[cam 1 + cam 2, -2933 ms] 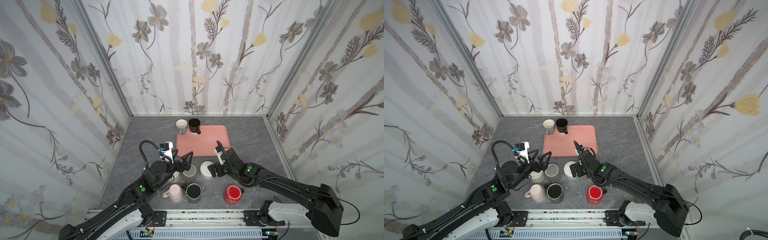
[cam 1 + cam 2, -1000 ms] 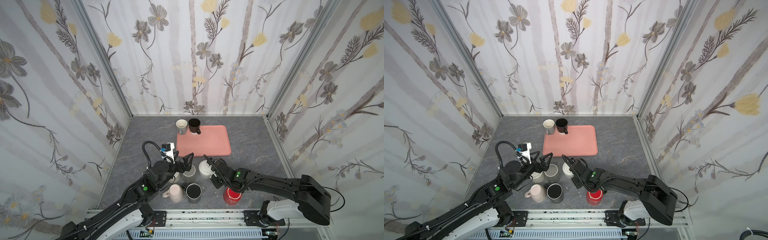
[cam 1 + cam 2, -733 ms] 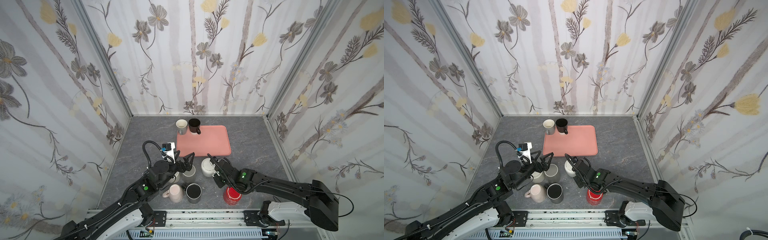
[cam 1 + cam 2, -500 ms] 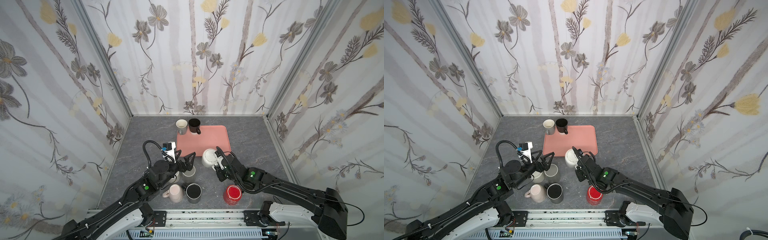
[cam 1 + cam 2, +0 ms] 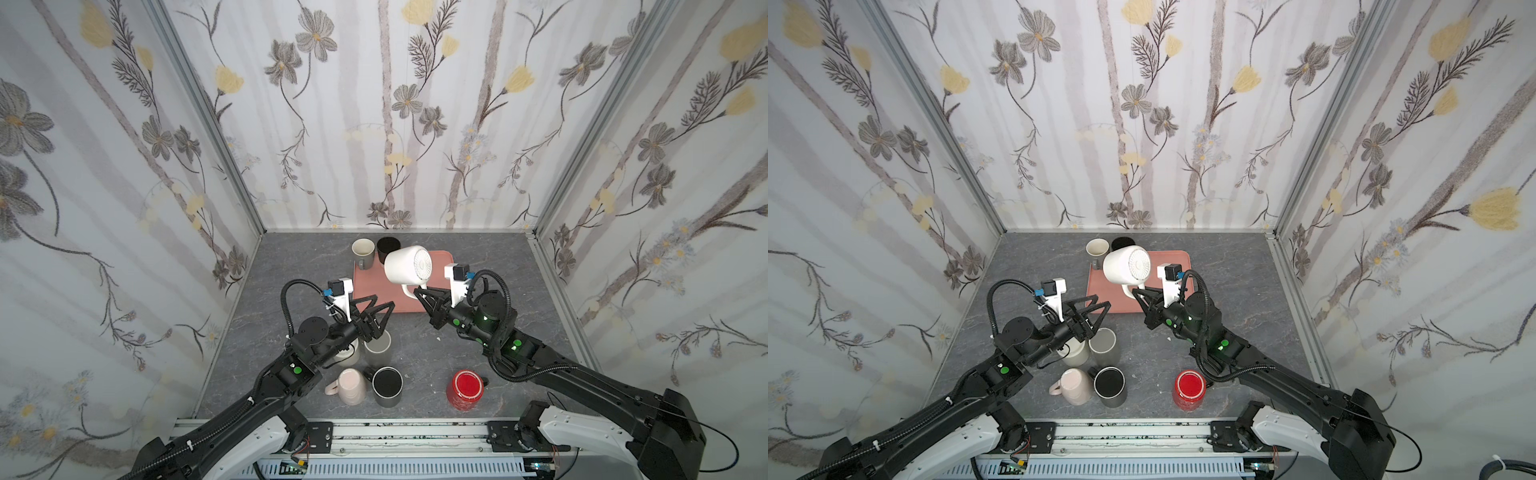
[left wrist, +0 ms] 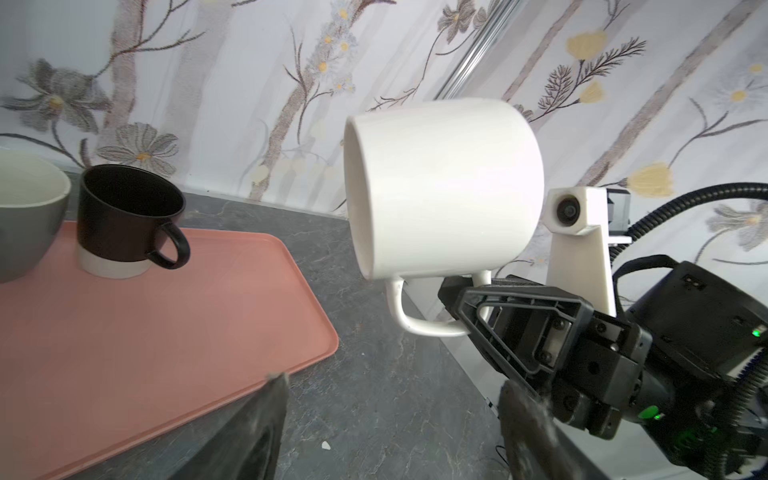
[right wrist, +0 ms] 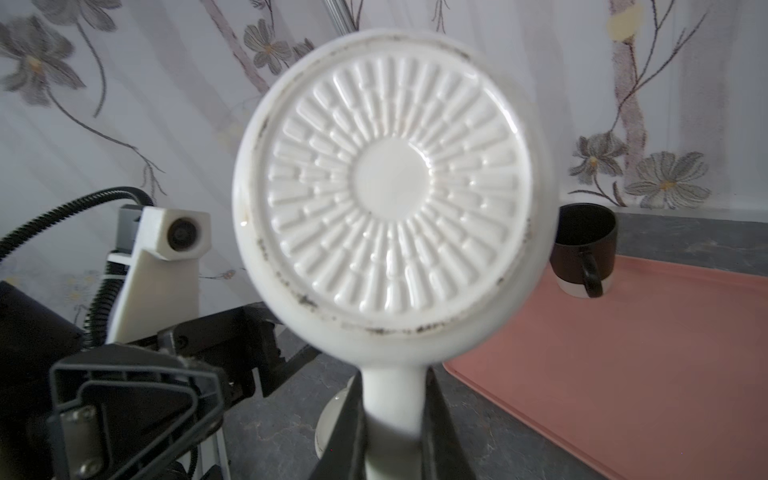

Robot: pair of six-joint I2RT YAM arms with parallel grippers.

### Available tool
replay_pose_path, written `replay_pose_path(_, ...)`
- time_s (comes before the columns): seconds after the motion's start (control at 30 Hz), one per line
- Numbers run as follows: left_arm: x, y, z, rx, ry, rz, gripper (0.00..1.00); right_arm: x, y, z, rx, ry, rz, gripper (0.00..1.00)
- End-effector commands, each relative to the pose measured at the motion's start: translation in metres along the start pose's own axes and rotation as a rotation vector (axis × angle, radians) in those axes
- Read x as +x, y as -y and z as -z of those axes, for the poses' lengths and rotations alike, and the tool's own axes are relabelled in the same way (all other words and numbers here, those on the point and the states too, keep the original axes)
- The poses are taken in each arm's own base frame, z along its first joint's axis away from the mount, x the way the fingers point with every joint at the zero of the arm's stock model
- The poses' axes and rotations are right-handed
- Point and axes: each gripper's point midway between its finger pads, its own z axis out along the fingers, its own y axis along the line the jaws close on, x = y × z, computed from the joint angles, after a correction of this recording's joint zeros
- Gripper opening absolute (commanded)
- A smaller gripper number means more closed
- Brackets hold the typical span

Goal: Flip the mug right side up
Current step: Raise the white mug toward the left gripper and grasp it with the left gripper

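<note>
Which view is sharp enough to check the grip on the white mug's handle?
Left wrist view: mug and handle crisp in the right gripper, fingers of the left gripper blurred. Right wrist view: mug base fairly sharp, handle at the frame's edge soft. Both top views: sharp, grip small.

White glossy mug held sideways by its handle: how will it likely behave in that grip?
The white glossy mug looks rigid and probably ceramic, so fragile if dropped. The right gripper pinches only the thin handle, with the body off to one side, so it may swivel in the grip. Its smooth glaze likely makes slipping easier.
</note>
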Motion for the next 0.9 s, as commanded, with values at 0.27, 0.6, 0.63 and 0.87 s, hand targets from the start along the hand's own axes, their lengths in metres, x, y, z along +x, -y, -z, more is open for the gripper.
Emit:
replay_pose_path(0.27,-0.038,0.054,0.011,0.294,0.144,0.024,0.64,-0.05,-0.074,0.011,-0.387,0.196,-0.082,0.0)
replay_pose_path(0.6,-0.049,0.065,0.011,0.34,0.165,0.036,0.39,-0.033,-0.092,0.007,-0.479,0.15,-0.095,0.0)
replay_pose_path(0.63,-0.049,0.065,0.011,0.34,0.165,0.036,0.36,-0.032,-0.092,0.007,-0.481,0.148,-0.101,0.0)
replay_pose_path(0.87,-0.054,0.061,0.012,0.311,0.184,0.05,0.0,-0.023,-0.091,0.002,-0.485,0.122,-0.123,0.0)
